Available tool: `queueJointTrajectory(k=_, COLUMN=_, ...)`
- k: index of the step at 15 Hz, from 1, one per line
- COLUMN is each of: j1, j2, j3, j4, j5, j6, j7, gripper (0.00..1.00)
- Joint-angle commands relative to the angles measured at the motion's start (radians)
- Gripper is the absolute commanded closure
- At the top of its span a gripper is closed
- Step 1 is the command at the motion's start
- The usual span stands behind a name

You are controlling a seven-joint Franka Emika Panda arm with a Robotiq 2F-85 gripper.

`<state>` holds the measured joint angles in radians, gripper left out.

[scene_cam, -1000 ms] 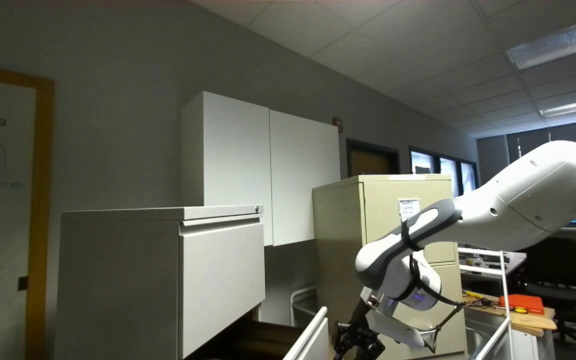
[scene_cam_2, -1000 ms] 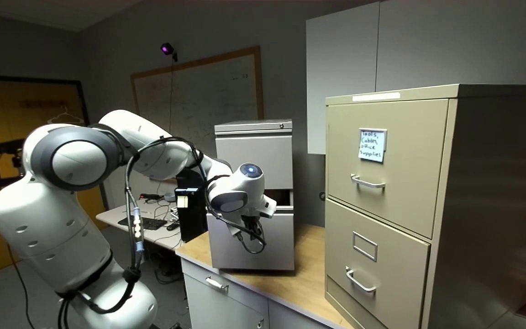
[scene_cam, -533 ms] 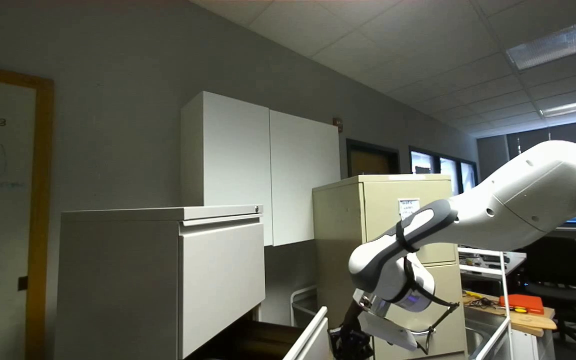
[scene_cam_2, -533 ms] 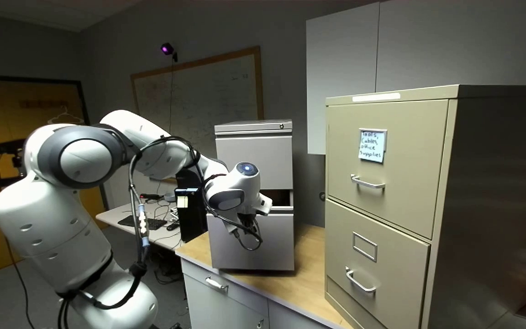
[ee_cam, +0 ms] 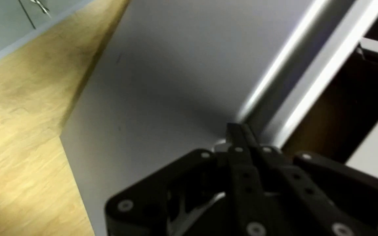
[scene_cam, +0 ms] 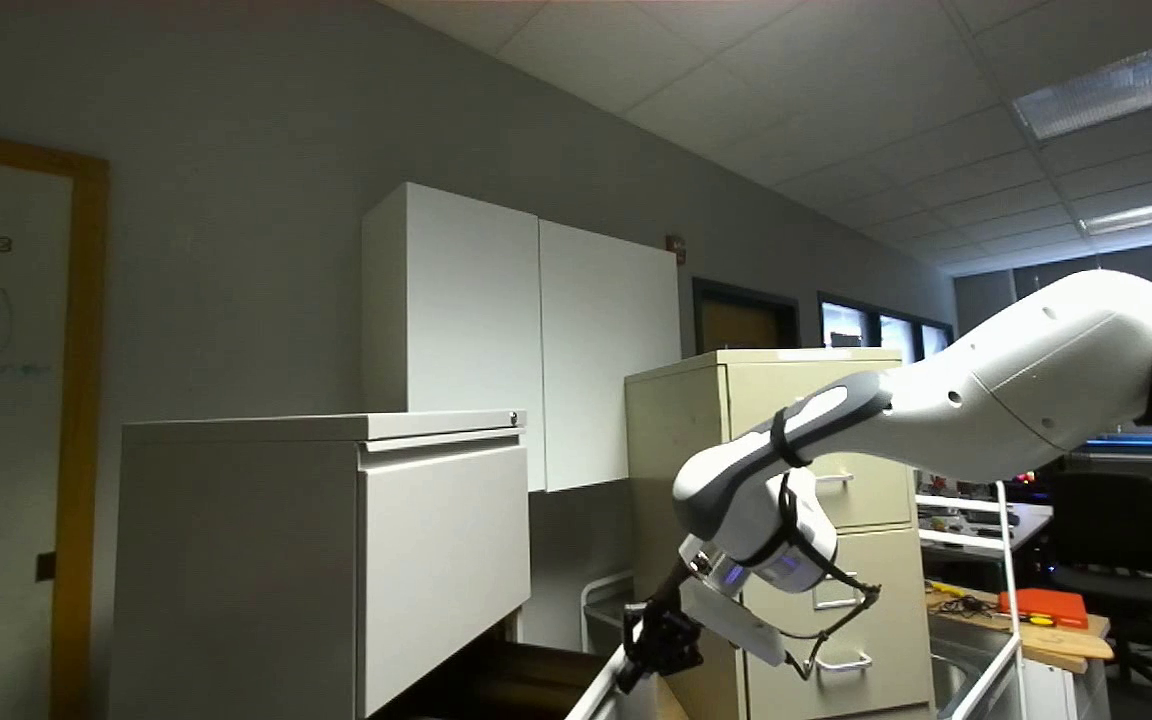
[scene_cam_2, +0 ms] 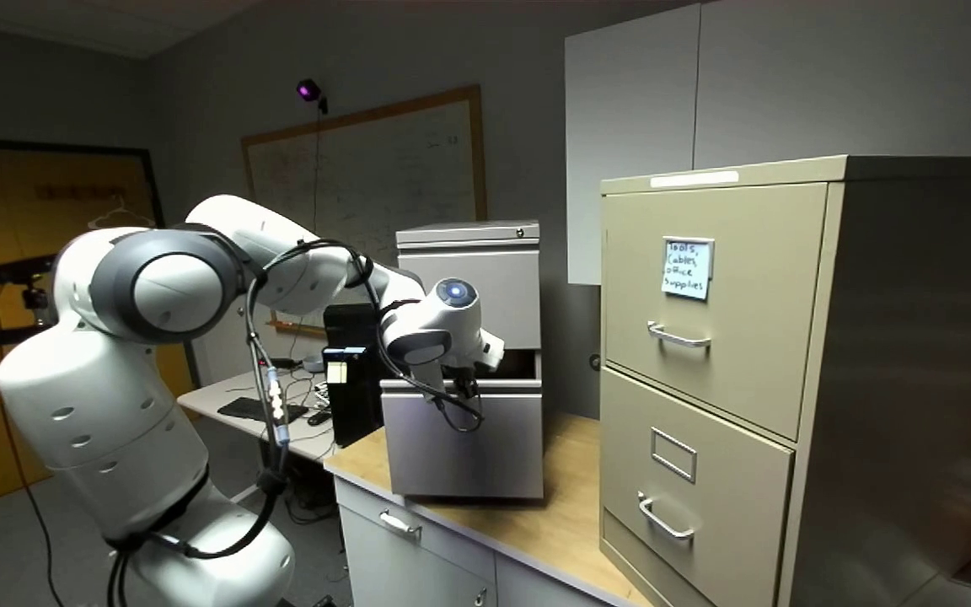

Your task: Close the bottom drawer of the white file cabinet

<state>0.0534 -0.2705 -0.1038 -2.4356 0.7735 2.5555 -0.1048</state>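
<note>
The white file cabinet (scene_cam: 446,570) shows in both exterior views, its upper drawer front flush. Its bottom drawer (scene_cam_2: 494,464) is pulled out, with a dark gap above its front. In an exterior view only the upper part of that drawer's front (scene_cam: 601,690) shows, the dark inside behind it. My gripper (ee_cam: 240,127) is shut, its black fingertips together and nothing visible between them. They are at the lip along the drawer front's top edge, on its outer side in the wrist view; whether they touch it I cannot tell.
A beige cabinet (scene_cam_2: 713,388) with metal handles stands beside the white one on a wooden counter (scene_cam_2: 570,464). White wall cupboards (scene_cam: 606,350) hang behind. A black box-shaped object (scene_cam_2: 346,413) and a desk are on the white cabinet's far side.
My gripper has moved toward the bottom drawer's top edge and risen slightly, and its jaws have come together. The drawer stands as far out as before.
</note>
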Motion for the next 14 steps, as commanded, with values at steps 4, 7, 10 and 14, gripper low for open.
queueJointTrajectory(k=4, j1=0.016, j2=0.105, j3=0.003, j4=0.158, j5=0.134, j6=-0.030, j7=-0.098, gripper=1.00)
queueJointTrajectory(k=7, j1=0.009, j2=0.163, j3=0.018, j4=0.230, j5=0.134, j6=-0.063, j7=-0.113, gripper=1.00)
queueJointTrajectory(k=10, j1=-0.004, j2=0.236, j3=0.033, j4=0.324, j5=0.098, j6=-0.101, j7=-0.093, gripper=1.00)
queueJointTrajectory(k=14, j1=-0.024, j2=0.346, j3=0.042, j4=0.474, j5=0.084, j6=-0.187, j7=-0.078, gripper=1.00)
